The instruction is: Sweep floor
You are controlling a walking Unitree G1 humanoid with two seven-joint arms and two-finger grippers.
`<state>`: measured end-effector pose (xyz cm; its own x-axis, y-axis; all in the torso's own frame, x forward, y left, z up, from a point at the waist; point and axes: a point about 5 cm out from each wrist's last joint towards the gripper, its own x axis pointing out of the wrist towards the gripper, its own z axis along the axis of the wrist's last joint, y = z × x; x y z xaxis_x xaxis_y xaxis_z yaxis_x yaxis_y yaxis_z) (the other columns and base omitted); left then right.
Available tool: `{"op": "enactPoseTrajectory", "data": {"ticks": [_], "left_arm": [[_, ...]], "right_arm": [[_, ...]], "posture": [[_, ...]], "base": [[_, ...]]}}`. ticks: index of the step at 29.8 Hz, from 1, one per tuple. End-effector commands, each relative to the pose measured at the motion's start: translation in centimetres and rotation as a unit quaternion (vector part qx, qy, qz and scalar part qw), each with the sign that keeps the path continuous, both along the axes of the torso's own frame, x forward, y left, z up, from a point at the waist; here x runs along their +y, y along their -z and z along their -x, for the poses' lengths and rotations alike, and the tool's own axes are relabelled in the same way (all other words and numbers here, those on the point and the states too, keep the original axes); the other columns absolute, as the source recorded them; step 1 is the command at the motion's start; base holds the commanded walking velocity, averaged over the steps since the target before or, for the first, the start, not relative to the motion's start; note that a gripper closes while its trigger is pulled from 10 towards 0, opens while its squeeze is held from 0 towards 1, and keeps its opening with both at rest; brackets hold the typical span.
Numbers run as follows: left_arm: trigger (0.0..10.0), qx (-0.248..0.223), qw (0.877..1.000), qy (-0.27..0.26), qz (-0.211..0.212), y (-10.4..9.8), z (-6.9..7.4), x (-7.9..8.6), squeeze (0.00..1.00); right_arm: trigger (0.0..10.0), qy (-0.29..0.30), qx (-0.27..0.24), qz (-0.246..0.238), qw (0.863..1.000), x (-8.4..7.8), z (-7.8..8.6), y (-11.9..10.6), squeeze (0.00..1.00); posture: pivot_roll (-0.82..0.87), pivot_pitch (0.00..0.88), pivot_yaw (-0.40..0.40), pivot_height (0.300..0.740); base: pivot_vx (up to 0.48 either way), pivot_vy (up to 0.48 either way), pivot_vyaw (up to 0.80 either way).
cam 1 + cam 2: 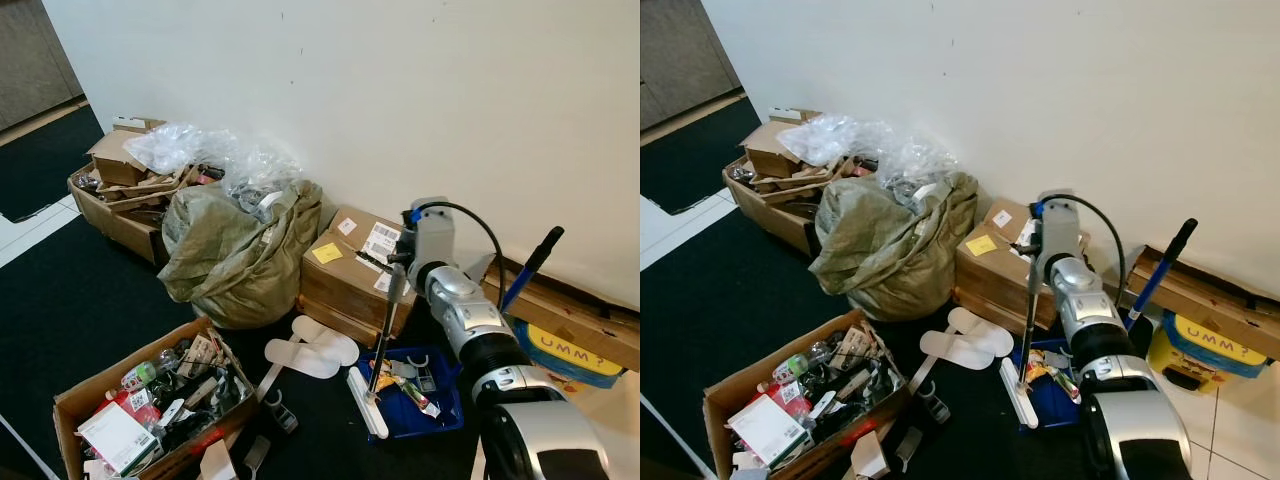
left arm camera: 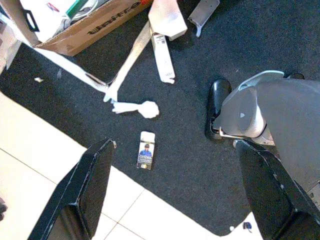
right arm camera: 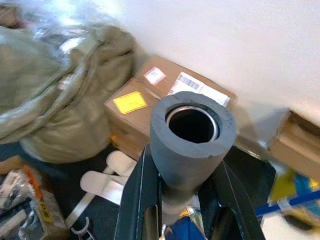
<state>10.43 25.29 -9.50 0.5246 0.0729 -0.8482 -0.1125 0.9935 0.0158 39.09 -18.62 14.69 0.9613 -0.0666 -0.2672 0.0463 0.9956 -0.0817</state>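
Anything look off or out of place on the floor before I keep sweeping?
Yes. Loose litter lies on the dark carpet: a small printed card near the tile edge, crumpled white paper, and white slippers beside the blue dustpan. The right gripper grips the broom handle.

The broom handle [image 3: 192, 137] hides its own lower length and the gap between the right gripper [image 3: 182, 197] fingers, the open box [image 1: 150, 410] of clutter is cut by the picture's bottom edge, and the shipping label [image 1: 380, 243] print is unreadable.
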Motion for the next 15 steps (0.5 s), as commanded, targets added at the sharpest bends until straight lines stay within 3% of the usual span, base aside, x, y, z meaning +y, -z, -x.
{"op": "enactPoseTrajectory", "data": {"ticks": [1,3,7,9,15], "left_arm": [[10.0,0.011,1.0,-0.006,0.007,0.2,0.6,-0.1,0.0],[10.0,0.011,1.0,-0.007,0.009,0.3,0.6,-0.2,0.0],[10.0,0.011,1.0,-0.008,0.01,0.3,0.6,-0.3,0.0],[10.0,0.011,1.0,-0.009,0.012,0.3,0.6,-0.3,0.0],[10.0,0.01,1.0,-0.01,0.014,0.3,0.5,-0.3,0.0]], "right_arm": [[10.0,0.017,0.015,0.003,1.0,-0.4,0.0,0.2,0.0],[10.0,0.061,0.0,0.016,0.998,-1.8,-0.2,-1.0,0.0],[10.0,0.082,-0.018,0.015,0.996,-2.3,-0.4,-1.8,0.0],[10.0,0.13,-0.042,0.023,0.99,-3.4,-0.6,-3.3,0.0],[10.0,0.167,-0.05,0.046,0.984,-4.5,-0.6,-4.3,0.0]], "posture": [[-0.05,0.095,0.006,0.74],[-0.05,0.094,0.005,0.74],[-0.05,0.094,0.002,0.74],[-0.06,0.095,0.001,0.74],[-0.06,0.094,0.0,0.74]], "base": [[0.0,0.0,0.0],[0.0,0.0,0.0],[0.0,0.0,0.0],[0.0,0.0,0.0],[0.0,0.0,0.0]]}}
